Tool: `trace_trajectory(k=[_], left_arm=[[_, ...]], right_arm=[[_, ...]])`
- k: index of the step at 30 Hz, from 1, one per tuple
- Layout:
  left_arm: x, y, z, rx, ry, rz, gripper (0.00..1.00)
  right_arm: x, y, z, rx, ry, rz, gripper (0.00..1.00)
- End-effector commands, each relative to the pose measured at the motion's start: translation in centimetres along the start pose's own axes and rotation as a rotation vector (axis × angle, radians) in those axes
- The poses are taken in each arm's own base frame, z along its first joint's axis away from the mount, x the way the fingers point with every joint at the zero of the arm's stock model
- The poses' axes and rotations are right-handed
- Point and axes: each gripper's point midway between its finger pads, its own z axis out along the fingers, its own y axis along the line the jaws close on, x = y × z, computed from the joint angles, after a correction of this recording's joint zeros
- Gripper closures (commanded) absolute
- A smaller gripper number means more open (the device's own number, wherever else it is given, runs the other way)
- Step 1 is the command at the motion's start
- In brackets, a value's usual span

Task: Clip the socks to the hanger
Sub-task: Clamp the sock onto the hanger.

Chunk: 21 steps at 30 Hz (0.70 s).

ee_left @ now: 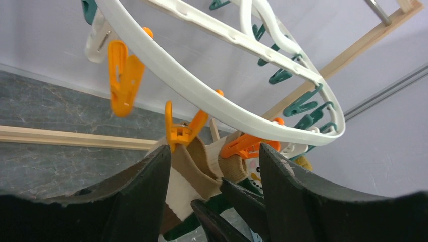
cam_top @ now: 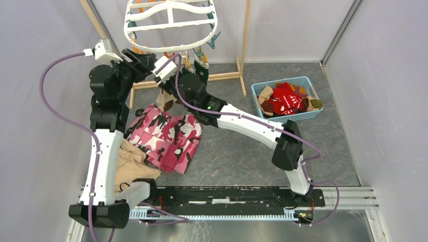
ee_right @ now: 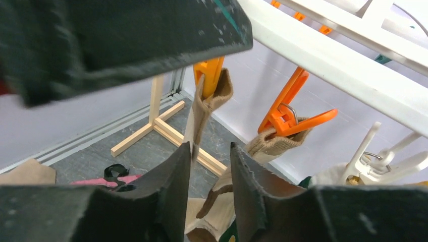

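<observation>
The white oval hanger (cam_top: 171, 25) hangs at the back, with orange, teal and white clips under its rim (ee_left: 212, 101). Two tan and cream socks with brown patches hang from two orange clips (ee_right: 209, 70) (ee_right: 287, 116), one cuff (ee_right: 272, 143) in each. My left gripper (ee_left: 213, 147) is open, its jaws standing on either side of those socks without touching them. Just below, my right gripper (ee_right: 210, 146) is open too, and one sock (ee_right: 212, 201) hangs in the gap between its fingers. More socks (cam_top: 285, 98) lie in the blue basket.
The blue basket (cam_top: 262, 86) stands at the right on the grey floor. A pink camouflage garment (cam_top: 166, 136) and a tan cloth (cam_top: 131, 164) lie below the hanger. Wooden stand poles (cam_top: 245, 45) and a floor bar (ee_left: 60, 137) frame the hanger. A green and white sock (cam_top: 202, 68) hangs nearby.
</observation>
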Motion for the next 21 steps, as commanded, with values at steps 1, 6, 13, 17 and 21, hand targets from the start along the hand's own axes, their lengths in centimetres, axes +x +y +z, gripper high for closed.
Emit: trace_trajectory(k=[1,6,13,17,21], left_arm=[[-1.4,-0.1,-2.0,-0.016,-0.059,0.054,0.30],[-1.6,0.6,-3.4,-0.052,-0.079,0.095,0.29],[-1.0,1.8,-5.0,-0.088,-0.081,0.180,0.27],[-1.0,1.7,-6.0,-0.074,-0.088,0.253,0.23],[-0.5,-0.1,-7.2,0.042,-0.059,0.371,0.16]], right_arm=[[-3.9,-1.9,-1.4,-0.004,-0.058,0.044,0.57],[-4.2,-1.6,-2.1,-0.084,-0.040,0.060,0.48],[-4.0,-2.1,-3.4,-0.188,-0.002,0.085,0.42],[-3.4,-2.4,-4.4,-0.265,0.031,0.091,0.42],[-3.0,-2.1,-6.4,-0.478,0.029,0.066,0.40]])
